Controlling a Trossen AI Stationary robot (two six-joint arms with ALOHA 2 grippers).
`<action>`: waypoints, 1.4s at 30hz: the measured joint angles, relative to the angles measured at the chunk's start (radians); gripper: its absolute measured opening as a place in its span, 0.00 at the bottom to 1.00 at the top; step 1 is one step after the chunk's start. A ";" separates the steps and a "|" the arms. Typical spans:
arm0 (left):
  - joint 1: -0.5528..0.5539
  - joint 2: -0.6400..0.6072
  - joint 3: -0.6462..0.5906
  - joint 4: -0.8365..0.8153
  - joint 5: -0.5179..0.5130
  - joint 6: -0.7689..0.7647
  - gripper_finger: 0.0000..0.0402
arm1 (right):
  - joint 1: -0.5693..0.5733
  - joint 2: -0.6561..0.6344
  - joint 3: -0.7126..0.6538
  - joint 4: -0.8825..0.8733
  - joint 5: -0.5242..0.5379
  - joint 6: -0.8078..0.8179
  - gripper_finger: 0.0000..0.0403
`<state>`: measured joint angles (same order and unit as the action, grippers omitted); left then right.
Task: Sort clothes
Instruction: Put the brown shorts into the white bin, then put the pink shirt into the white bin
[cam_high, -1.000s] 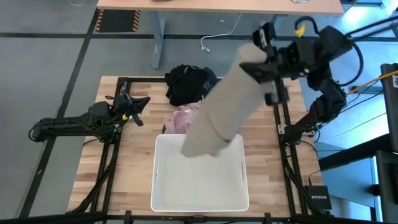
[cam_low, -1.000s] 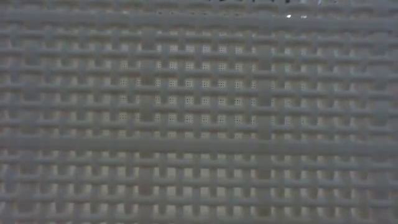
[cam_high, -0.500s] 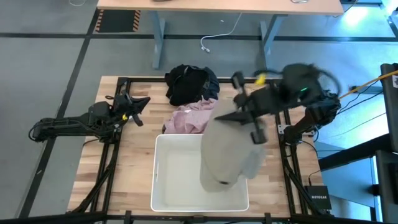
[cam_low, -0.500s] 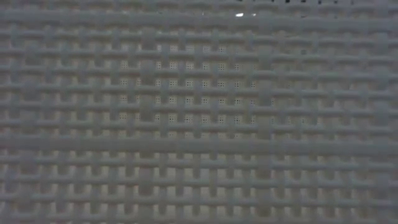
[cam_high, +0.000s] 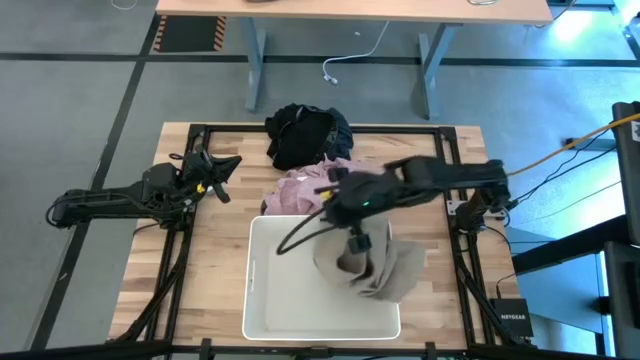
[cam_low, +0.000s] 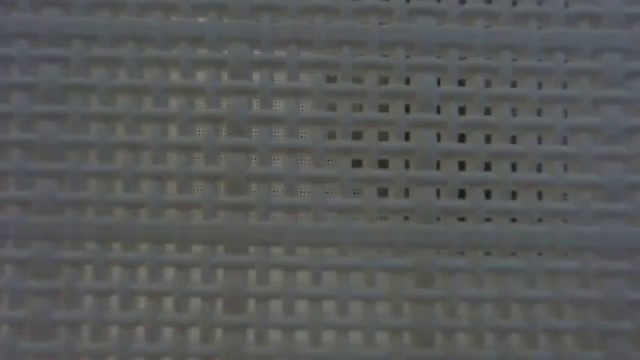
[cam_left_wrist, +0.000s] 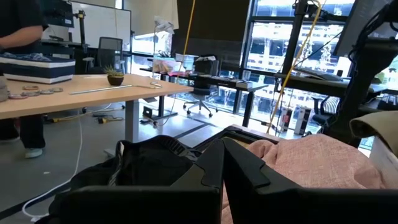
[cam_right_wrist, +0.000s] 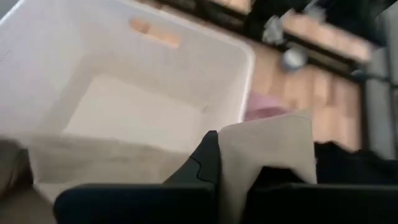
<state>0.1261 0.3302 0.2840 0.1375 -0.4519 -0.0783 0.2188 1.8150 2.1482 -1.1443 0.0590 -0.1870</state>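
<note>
The right gripper (cam_high: 357, 238) was pinching the khaki garment (cam_high: 372, 262) low over the white bin (cam_high: 262, 300), so I'd let go only once it's fully inside; the left gripper (cam_high: 212, 170) sat pressed together, parked at the table's left edge.

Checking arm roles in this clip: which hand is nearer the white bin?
The right hand: it is over the white bin, holding the khaki garment. The left hand waits off the bin's far-left corner.
</note>
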 joint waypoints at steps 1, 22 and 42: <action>0.000 0.000 0.000 0.000 0.000 0.001 0.00 | -0.005 -0.002 -0.045 0.032 -0.023 0.012 0.03; -0.090 0.047 0.000 -0.100 0.014 -0.198 0.00 | -0.030 -0.002 -0.595 0.649 -0.213 0.086 0.21; -0.101 0.140 0.000 -0.083 0.013 -0.175 0.00 | -0.227 -0.015 -0.038 -0.083 0.019 -0.015 0.54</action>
<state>0.0254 0.4697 0.2836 0.0547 -0.4388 -0.2530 -0.0081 1.8000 2.1101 -1.2271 0.0777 -0.2021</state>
